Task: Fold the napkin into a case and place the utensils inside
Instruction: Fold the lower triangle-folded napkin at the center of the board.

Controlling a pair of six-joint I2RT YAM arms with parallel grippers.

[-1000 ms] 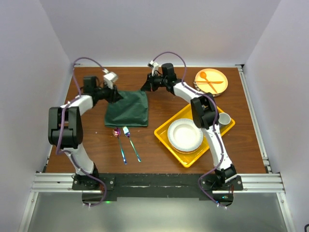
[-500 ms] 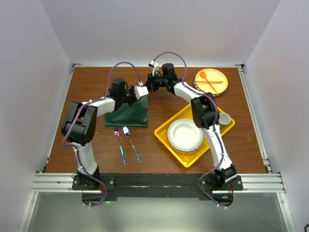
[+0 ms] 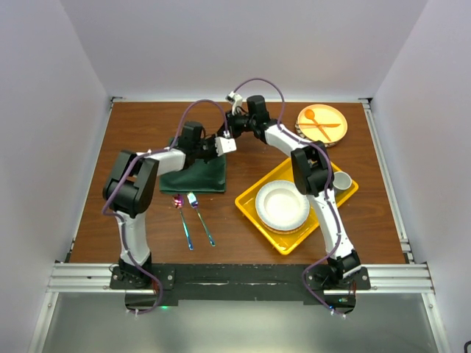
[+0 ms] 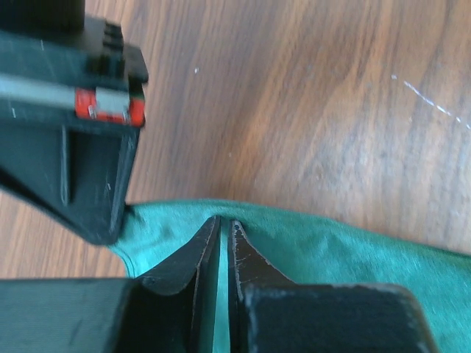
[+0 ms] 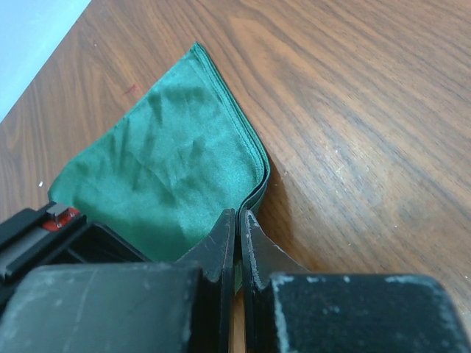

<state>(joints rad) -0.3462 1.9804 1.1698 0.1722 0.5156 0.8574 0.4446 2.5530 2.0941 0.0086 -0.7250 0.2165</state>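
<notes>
Soft, even white light from above fills the overhead view: the pale walls glow, the wooden table (image 3: pixel 158 235) is uniformly lit, and shadows under the arms and along the yellow tray (image 3: pixel 246 198) are short and faint. The utensils (image 3: pixel 202 220) throw small coloured glints at lower centre. Close up, the left gripper (image 4: pixel 221 224) and right gripper (image 5: pixel 237 215) loom dark and slightly soft along the bottom of their frames. Beyond them, wood grain and the napkin (image 5: pixel 162 169) are sharp, with a pale sheen across the boards at right.

Table (image 3: pixel 147 213) — napkin (image 3: pixel 197 175), utensils (image 3: pixel 203 222), yellow tray (image 3: pixel 246 200)
</notes>
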